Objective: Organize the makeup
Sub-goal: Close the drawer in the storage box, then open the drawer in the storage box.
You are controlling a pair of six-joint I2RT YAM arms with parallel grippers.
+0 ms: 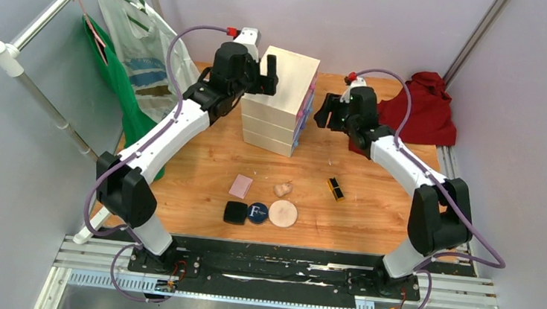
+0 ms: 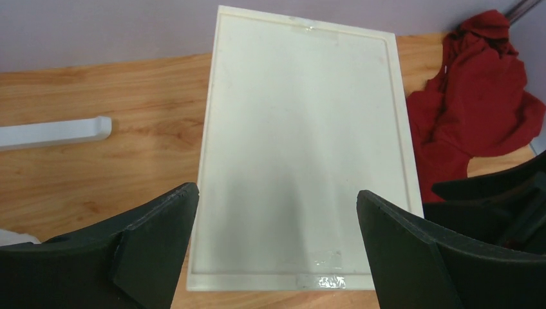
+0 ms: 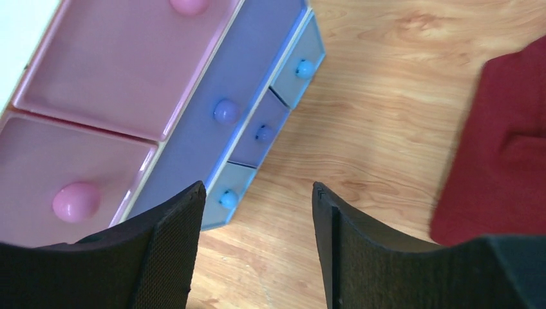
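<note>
The makeup lies on the table's near middle: a pink square (image 1: 240,186), a beige sponge (image 1: 282,189), a black-gold lipstick (image 1: 336,189), a black square compact (image 1: 235,212), a round navy compact (image 1: 256,213) with a white letter, and a beige round puff (image 1: 282,213). No brush or pencils show. My left gripper (image 1: 270,76) is open and empty over the cream chest's top (image 2: 299,148), its gap (image 2: 277,212) much narrower than the chest. My right gripper (image 1: 324,108) is open and empty, its gap (image 3: 257,212) over bare wood beside the drawer fronts.
The cream chest (image 1: 279,99) stands at the back middle, its pink drawers (image 3: 116,64) and purple drawer (image 3: 244,109) facing right. A red cloth (image 1: 428,108) lies at the back right. Clothes (image 1: 140,61) hang on a rail at the left.
</note>
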